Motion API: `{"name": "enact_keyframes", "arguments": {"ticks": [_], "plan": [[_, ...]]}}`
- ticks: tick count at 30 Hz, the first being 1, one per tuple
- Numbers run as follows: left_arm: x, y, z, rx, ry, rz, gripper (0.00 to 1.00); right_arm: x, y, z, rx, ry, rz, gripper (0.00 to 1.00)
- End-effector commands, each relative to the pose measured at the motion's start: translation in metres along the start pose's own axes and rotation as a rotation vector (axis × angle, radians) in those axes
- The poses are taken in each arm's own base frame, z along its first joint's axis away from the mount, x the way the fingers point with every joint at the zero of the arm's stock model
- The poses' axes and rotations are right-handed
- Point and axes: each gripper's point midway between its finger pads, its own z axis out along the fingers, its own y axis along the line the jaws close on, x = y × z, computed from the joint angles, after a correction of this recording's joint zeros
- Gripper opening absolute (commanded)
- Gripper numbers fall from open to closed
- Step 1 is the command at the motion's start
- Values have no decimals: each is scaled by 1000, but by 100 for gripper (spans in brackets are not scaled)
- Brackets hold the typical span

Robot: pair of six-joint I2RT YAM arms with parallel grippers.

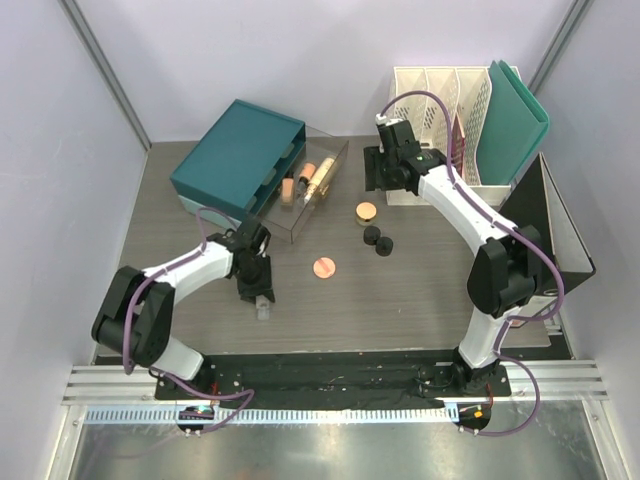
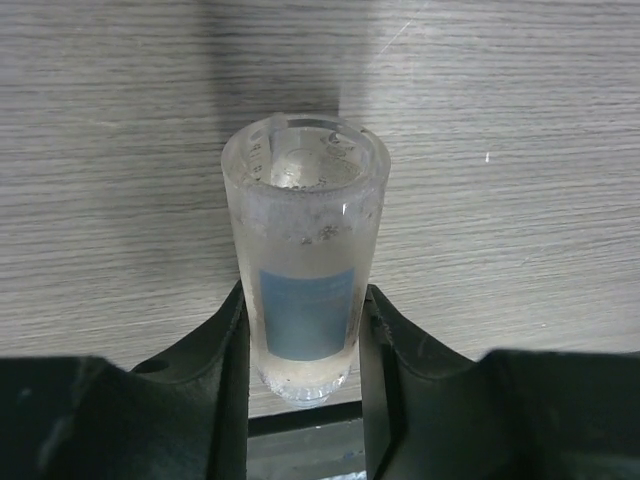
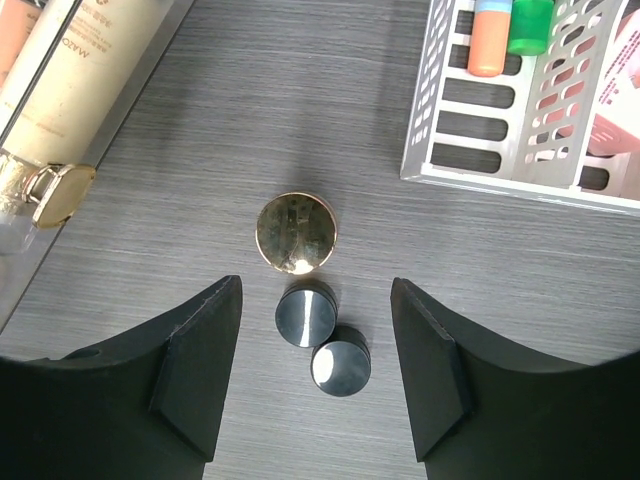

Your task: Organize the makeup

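Grey table (image 1: 420,290), two black jars (image 3: 305,315), one tube (image 2: 305,270)

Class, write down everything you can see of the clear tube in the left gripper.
The clear tube is a frosted, see-through, plastic-looking cylinder with a blue label on its side and a round end facing the camera. The left gripper clamps its lower part, with black fingers pressed on both sides. It juts out over the grey wood-grain table.

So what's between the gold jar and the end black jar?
A second black jar, between the gold jar and the end black jar; the right wrist view shows it clearly.
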Motion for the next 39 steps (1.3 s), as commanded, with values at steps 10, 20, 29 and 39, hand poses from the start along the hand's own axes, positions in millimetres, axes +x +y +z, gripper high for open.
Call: {"name": "enact_keyframes", "arguments": {"ticks": [10, 20, 29, 39], "plan": [[-74, -26, -137, 77, -473, 100, 0, -22, 4, -25, -43, -83, 31, 66], [-179, -77, -186, 75, -635, 179, 0, -9, 16, -14, -104, -41, 45, 66], [-243, -108, -147, 120, -514, 258, 0, 5, 42, -2, -229, 35, 103, 66], [-229, -104, -116, 146, -389, 307, 55, 0, 71, 10, -338, 73, 220, 66]]}}
